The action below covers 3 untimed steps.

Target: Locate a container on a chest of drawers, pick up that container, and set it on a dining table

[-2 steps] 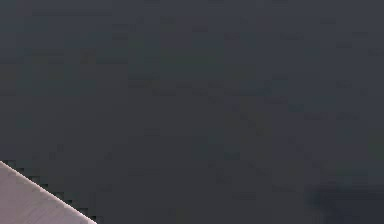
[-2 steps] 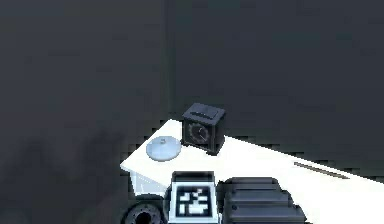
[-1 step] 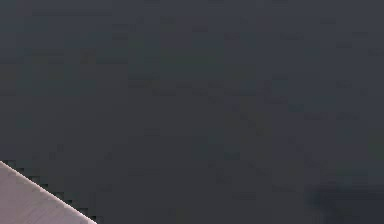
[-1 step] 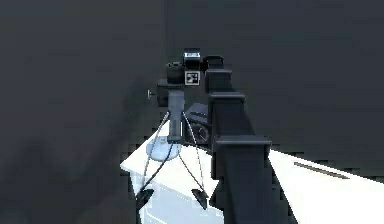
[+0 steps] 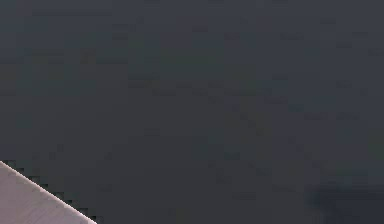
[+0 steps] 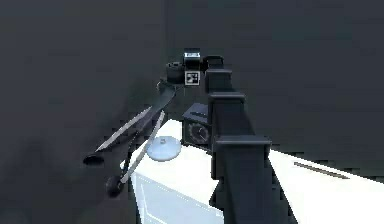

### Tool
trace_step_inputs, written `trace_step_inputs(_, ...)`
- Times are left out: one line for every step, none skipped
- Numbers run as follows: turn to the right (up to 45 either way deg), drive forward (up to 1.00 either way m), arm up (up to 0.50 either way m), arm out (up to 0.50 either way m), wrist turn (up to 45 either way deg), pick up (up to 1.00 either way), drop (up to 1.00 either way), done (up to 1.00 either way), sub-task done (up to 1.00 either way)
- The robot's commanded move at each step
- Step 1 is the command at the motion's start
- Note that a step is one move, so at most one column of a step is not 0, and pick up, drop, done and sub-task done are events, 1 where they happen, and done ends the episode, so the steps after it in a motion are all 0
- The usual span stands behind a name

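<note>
Okay, forward view, wall: dark wall (image 5: 210,100) is spanning top and right.
Corner: pale grey wedge (image 5: 30,203) is sitting lower left.
Arm side view, arm: dark bar (image 6: 240,150) is rising from the bottom edge.
Gripper: gripper (image 6: 105,172) is slanting toward lower left.
Grip: it is not holding anything.
Dish: pale round dish (image 6: 163,150) is lying on the white top (image 6: 180,190), centre frame, just beside the fingers (image 6: 128,131).
Box: dark box (image 6: 198,131) is standing right of the dish.

The arm (image 6: 238,140) is a dark, square, stepped bar. White squares (image 6: 191,75) with black marks adjoin its dark, thin-fingered tool (image 6: 102,171).
</note>
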Motion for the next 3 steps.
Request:
trace_step_inputs(0.0, 0.0, 0.0, 0.0, 45.0, 0.0, 0.0, 0.0, 0.0)
trace_step_inputs(0.0, 0.0, 0.0, 0.0, 45.0, 0.0, 0.0, 0.0, 0.0)
trace_step_inputs(0.0, 0.0, 0.0, 0.0, 15.0, 0.0, 0.0, 0.0, 0.0)
